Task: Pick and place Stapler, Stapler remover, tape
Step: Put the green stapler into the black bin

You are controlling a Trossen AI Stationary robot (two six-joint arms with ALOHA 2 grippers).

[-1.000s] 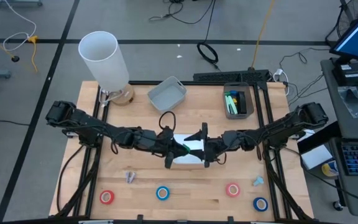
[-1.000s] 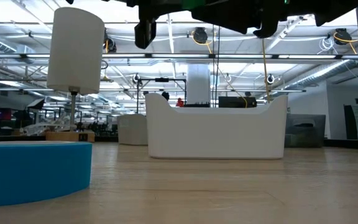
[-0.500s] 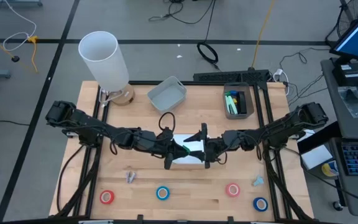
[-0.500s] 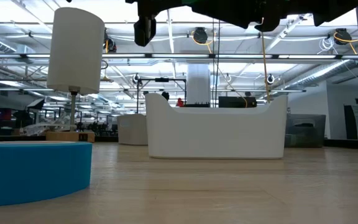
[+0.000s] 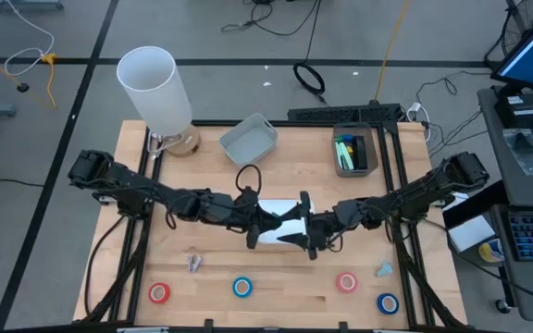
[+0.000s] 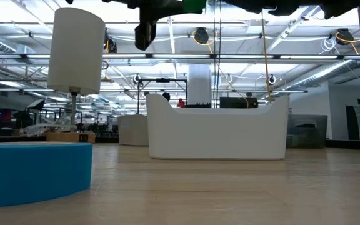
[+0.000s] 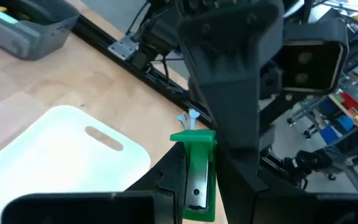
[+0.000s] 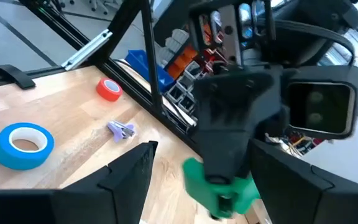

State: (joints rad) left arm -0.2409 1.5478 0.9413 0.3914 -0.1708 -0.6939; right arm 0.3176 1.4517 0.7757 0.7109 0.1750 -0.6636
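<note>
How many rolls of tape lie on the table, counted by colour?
Red tape rolls: 2, one at the left and one toward the right.
Blue tape rolls: 2, one in the middle and one at the far right.
Total: 4

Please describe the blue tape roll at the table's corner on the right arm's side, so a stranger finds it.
On the wooden table, find the long edge opposite the white lamp, where four tape rolls lie in a row. Take the blue tape roll at the end on the right arm's side. Beside it lies a red roll; the other blue roll lies mid-row.
</note>
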